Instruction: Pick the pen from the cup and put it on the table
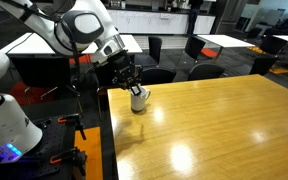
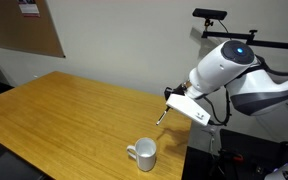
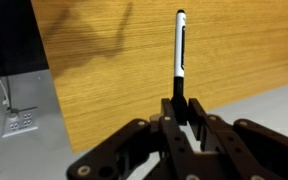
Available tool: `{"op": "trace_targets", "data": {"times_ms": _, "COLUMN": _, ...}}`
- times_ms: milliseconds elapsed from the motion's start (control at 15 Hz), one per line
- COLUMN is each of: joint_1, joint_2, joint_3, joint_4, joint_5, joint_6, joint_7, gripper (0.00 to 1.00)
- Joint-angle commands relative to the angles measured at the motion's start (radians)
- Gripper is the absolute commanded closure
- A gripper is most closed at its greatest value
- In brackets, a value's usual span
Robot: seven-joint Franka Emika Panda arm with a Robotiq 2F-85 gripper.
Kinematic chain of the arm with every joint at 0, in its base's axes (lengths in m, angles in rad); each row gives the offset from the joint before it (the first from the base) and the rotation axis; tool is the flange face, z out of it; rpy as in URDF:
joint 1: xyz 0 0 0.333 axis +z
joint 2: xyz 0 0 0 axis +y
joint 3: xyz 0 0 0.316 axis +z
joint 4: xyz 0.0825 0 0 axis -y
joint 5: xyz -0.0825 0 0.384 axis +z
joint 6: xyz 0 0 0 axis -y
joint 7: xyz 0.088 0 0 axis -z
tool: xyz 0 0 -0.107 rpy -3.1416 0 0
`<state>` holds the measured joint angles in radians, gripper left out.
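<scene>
The pincer [image 3: 180, 110] is seen pressed together on the pen [image 3: 180, 55], which is gripped by one end and held in the air, clear of the cup [image 2: 144, 153]. The cup is seen standing upright on the yellow wooden bench [image 2: 64, 110], near its edge. Print on a wall notice [image 2: 26, 8] cannot be read.

The lower end of the pen [image 3: 180, 50] is hidden between the fingers of the tool [image 3: 180, 108], whose body the wrist view's bottom edge cuts off. In an exterior view the tool partly covers the rim of the cup [image 1: 140, 101] below it; the pen there is too small to tell.
</scene>
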<state>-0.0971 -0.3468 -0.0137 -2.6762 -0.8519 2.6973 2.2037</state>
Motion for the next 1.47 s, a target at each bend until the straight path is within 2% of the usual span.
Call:
{"op": "trace_targets", "data": {"times_ms": 0, "joint_1": -0.043, "joint_2": 0.002, "joint_3": -0.046, "joint_4": -0.043, "joint_5": -0.034, "joint_6": 0.165, "joint_7": 0.043, "gripper": 0.95}}
{"op": "trace_targets", "data": {"times_ms": 467, "joint_1": -0.099, "joint_2": 0.068, "joint_3": -0.09, "joint_4": -0.057, "joint_5": -0.029, "joint_6": 0.366, "joint_7": 0.028, "gripper": 0.95}}
{"op": "trace_targets", "data": {"times_ms": 933, "joint_1": -0.105, "joint_2": 0.164, "joint_3": -0.131, "joint_4": -0.035, "joint_5": -0.005, "joint_6": 0.491, "joint_7": 0.002, "gripper": 0.95}}
{"op": "trace_targets", "data": {"times_ms": 1000, "joint_1": -0.103, "joint_2": 0.177, "joint_3": -0.134, "joint_4": -0.031, "joint_5": -0.005, "joint_6": 0.504, "joint_7": -0.001, "gripper": 0.54}}
{"op": "trace_targets", "data": {"times_ms": 1067, "joint_1": -0.104, "joint_2": 0.188, "joint_3": -0.135, "joint_4": -0.026, "joint_5": -0.007, "joint_6": 0.515, "joint_7": 0.0, "gripper": 0.53}}
{"op": "trace_targets", "data": {"times_ms": 1400, "joint_1": -0.088, "joint_2": 0.229, "joint_3": -0.13, "joint_4": -0.005, "joint_5": -0.003, "joint_6": 0.524, "joint_7": -0.008, "gripper": 0.17}}
